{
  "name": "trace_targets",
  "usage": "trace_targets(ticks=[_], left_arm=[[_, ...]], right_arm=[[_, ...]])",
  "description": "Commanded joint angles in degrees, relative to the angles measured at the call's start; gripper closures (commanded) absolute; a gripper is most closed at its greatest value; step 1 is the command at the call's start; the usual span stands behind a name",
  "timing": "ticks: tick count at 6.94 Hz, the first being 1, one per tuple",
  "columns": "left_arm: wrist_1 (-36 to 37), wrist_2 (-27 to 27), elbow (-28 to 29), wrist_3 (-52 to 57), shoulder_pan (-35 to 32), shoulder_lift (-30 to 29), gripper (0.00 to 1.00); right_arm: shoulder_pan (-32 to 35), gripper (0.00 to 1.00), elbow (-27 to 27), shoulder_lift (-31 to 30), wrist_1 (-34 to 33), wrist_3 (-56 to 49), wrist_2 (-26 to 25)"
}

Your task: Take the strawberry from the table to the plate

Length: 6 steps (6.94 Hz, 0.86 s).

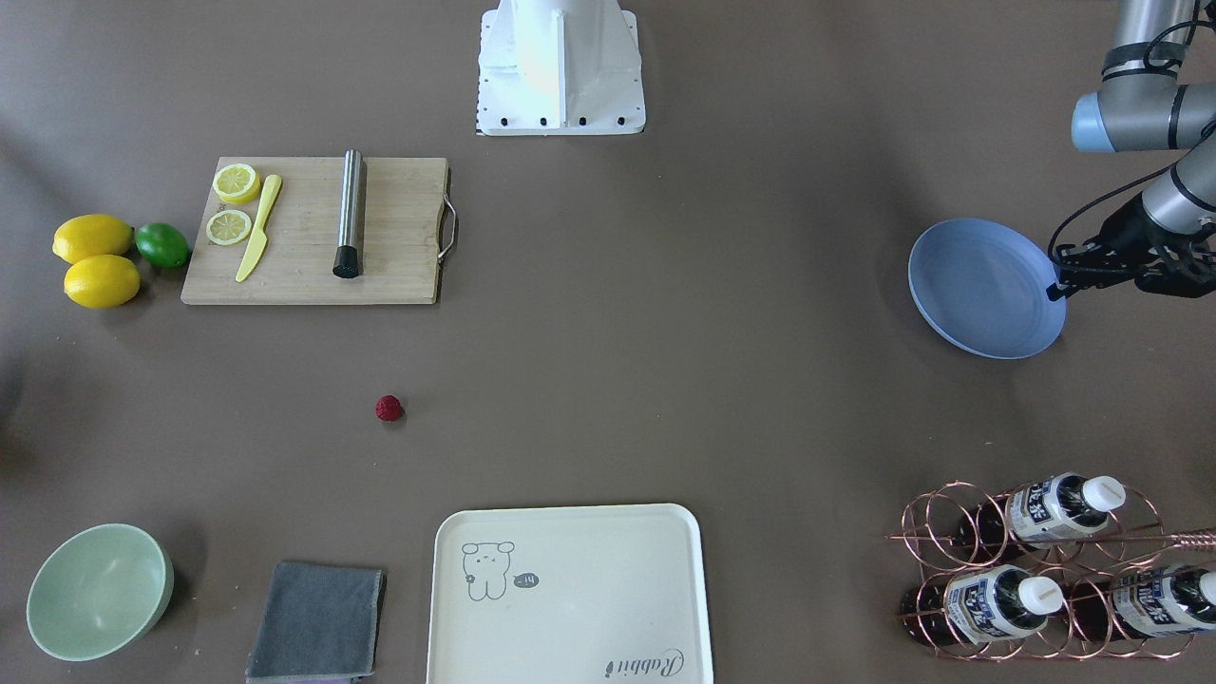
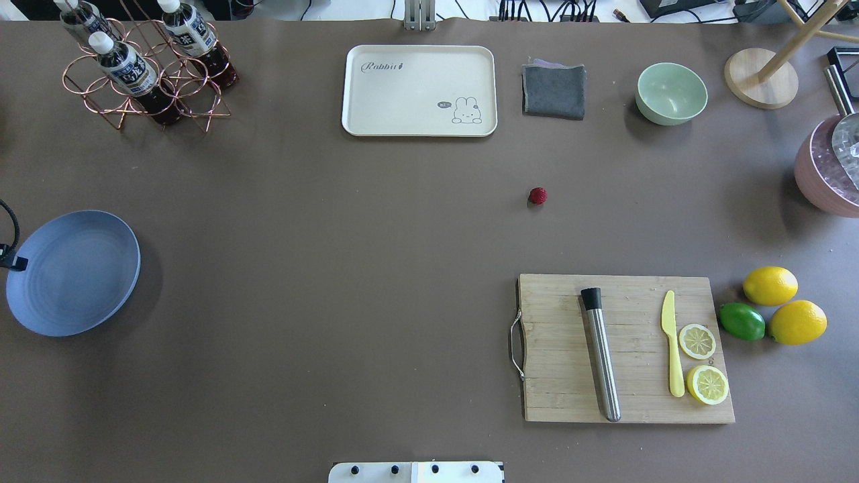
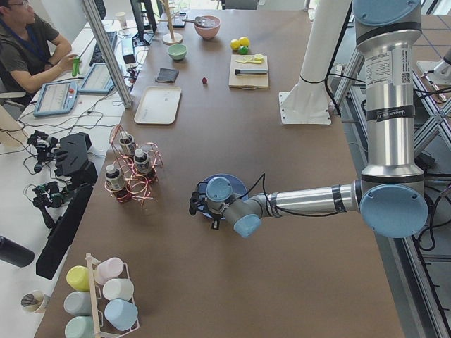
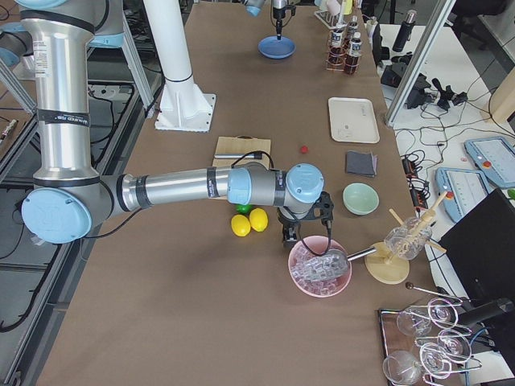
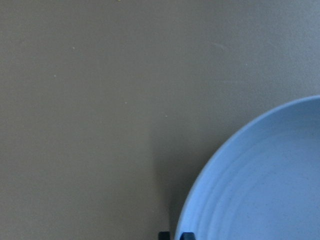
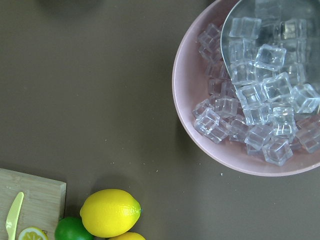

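Not begun yet: strawberry (image 2: pixel 537 196) alone on table (image 2: pixel 335 268), well apart at 3 o'clock from plate (image 2: pixel 80 282) seen from overhead, left gripper (image 1: pixel 1056 288) pinching plate's rim, right gripper (image 4: pixel 290 237) open and empty.

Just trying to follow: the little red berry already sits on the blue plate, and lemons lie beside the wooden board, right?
Not quite. The overhead view shows the berry on the bare table, far from the blue plate. The lemons do lie beside the wooden board.
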Motion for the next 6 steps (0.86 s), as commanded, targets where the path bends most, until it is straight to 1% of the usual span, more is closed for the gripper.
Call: trace_targets(ticks=[1, 2, 3, 4, 5, 6], left_arm=[[-0.87, -3.75, -3.11, -6.87, -0.09, -0.06, 1.00], [-0.86, -4.99, -4.62, -9.95, -0.09, -0.41, 1.00], [-0.86, -4.65, -6.72, -13.72, 0.00, -1.46, 1.00], [-0.60, -4.65, -8.04, -17.33, 0.00, -2.86, 1.00], [-0.34, -4.65, -9.36, -21.19, 0.87, -4.70, 1.00], [0.97, -4.21, -11.73, -28.37, 4.27, -7.41, 1.00]], right_arm=[[-1.22, 0.00, 3.79, 0.32, 0.18, 6.30, 0.73], [-3.49, 0.00, 6.25, 0.06, 0.27, 7.92, 0.03], [-8.21, 0.00, 6.45, 0.93, 0.35, 11.16, -0.32], [-12.00, 0.00, 6.71, 2.94, 3.75, 16.15, -2.59], [-16.65, 0.00, 6.89, 5.13, 11.26, 28.03, -4.96], [-22.35, 0.00, 6.54, 7.16, 17.95, 41.55, -9.68]])
